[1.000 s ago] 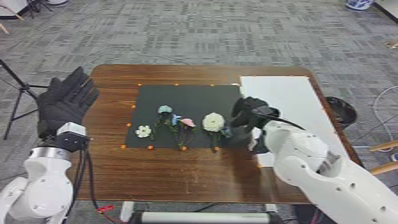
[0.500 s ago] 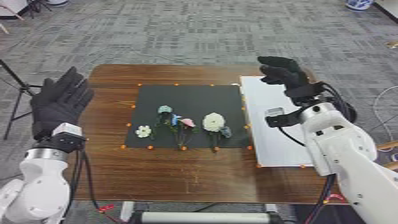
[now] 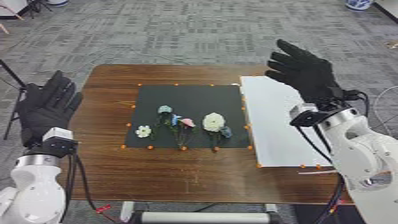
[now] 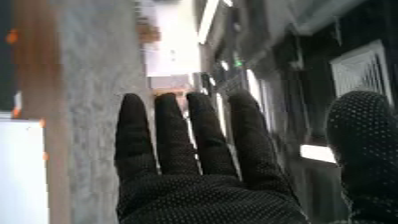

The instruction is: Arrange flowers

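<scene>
Head view: I've got a square black mat (image 3: pixel 187 95) on the brown wooden tabletop (image 3: pixel 204 177), w/ a white rectangular board (image 3: pixel 275 127) to its right.
Flowers: all lie on the mat: small white flower (image 3: pixel 143 131), pale blue-green flower (image 3: pixel 165 109), small blue flower (image 3: pixel 176 120), pink flower (image 3: pixel 187 122), big creamy-white flower (image 3: pixel 213 121) & grey-blue flower (image 3: pixel 226 132) just beside it.
R hand: black-gloved right hand (image 3: pixel 306 72), raised near the board's far end; fingers straight & spread, thumb apart, nothing held.
L hand: black-gloved left hand (image 3: pixel 46 112), off the tabletop's left side, fingers straight, empty.
Handling: light, prob. fabric or plastic; soft petals crush easily, stems springy, may roll.
Grip: I'd pinch a stem just below the bloom, gently, & lift straight so neighbours don't snag.
</scene>
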Controlling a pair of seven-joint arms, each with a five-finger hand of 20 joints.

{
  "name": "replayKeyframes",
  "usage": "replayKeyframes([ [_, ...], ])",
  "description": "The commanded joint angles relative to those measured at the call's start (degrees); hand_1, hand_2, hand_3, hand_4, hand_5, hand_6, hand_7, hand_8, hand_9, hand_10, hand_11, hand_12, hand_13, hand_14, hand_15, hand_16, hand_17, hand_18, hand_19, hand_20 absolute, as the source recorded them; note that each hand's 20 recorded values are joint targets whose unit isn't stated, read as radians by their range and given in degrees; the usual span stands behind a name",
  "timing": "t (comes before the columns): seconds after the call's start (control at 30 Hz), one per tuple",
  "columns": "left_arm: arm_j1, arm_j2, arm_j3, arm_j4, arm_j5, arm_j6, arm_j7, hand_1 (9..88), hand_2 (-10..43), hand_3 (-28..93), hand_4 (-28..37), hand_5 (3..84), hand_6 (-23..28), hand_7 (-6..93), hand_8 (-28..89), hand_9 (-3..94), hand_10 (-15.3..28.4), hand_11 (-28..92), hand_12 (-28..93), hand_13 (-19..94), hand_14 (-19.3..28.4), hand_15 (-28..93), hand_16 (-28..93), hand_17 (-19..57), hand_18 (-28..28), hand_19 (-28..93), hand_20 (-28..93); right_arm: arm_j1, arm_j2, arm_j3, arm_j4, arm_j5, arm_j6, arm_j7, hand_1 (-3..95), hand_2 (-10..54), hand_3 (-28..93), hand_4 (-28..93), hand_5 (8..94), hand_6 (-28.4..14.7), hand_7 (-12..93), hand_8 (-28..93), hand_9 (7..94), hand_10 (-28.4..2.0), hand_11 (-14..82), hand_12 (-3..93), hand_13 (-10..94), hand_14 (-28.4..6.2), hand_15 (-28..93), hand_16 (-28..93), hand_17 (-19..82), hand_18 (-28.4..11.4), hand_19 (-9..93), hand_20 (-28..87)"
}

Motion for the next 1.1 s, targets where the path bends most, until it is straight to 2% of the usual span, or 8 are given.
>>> replayKeyframes([
  [0.03, 1.27, -0.98, -1.88, -1.20, 0.60, 0.01, 0.75, 21.4, 14.3, 72, -28.3, 39.2, 7.7, 3.6, -7, 28.6, 11.9, 12, 7, 18, 10.2, 8, -3, -5.0, 10.2, 25, 4, -5.37, -2.14, 3.73, -3.27, 1.81, 2.33, -1.45, 13.7, 7.8, 75, -20, 36.2, -5.1, 3, -6, 34.8, -14.4, 2.6, 12.5, 26, -12.6, 5, 19, 10, -16.0, 27, 14],
  [0.5, 2.06, -1.43, -2.49, -2.40, 0.81, 0.15, 0.97, 21.8, 14.2, 72, -28.3, 39.6, 7.8, 3.7, -7, 28.8, 12.2, 13, 7, 19, 10.2, 9, -4, -4.8, 10.0, 26, 4, -7.80, -3.16, 6.53, -4.63, 2.32, 2.09, -2.27, 14.2, 7.6, 75, -20, 37.9, -5.2, 4, -6, 35.0, -14.3, 2.8, 12.5, 27, -13.0, 6, 19, 10, -16.7, 28, 14],
  [0.63, 2.08, -1.45, -2.54, -2.59, 0.99, 0.00, 0.63, 21.9, 14.3, 72, -28.3, 39.6, 7.8, 3.7, -7, 28.8, 12.2, 13, 7, 19, 10.2, 9, -4, -4.8, 9.9, 26, 4, -8.21, -3.09, 6.67, -4.89, 2.66, 2.81, -2.43, 14.2, 7.4, 75, -20, 38.4, -5.2, 4, -6, 35.2, -14.4, 2.9, 12.5, 27, -13.1, 6, 19, 10, -16.8, 28, 15],
  [0.83, 1.53, -1.17, -2.51, -2.35, 1.08, -0.13, 0.29, 21.9, 14.3, 72, -28.3, 39.7, 7.9, 3.7, -7, 28.9, 12.4, 13, 7, 19, 10.2, 9, -4, -4.8, 9.9, 26, 4, -8.33, -3.21, 6.97, -5.23, 2.46, 2.50, -2.59, 14.4, 7.4, 75, -20, 38.9, -5.3, 4, -6, 35.6, -14.2, 3.0, 12.6, 27, -13.1, 6, 19, 10, -16.9, 28, 15],
  [1.1, 1.94, -1.23, -2.55, -2.39, 1.27, -0.16, -0.05, 22.0, 14.2, 72, -28.3, 39.7, 7.8, 3.7, -7, 28.7, 12.4, 13, 7, 19, 10.2, 9, -4, -4.7, 9.9, 26, 4, -8.02, -2.73, 6.91, -5.68, 1.90, 1.72, -1.95, 14.5, 7.2, 75, -20, 39.2, -5.1, 5, -6, 35.7, -14.1, 3.0, 12.6, 27, -13.3, 6, 19, 10, -16.9, 28, 15],
])
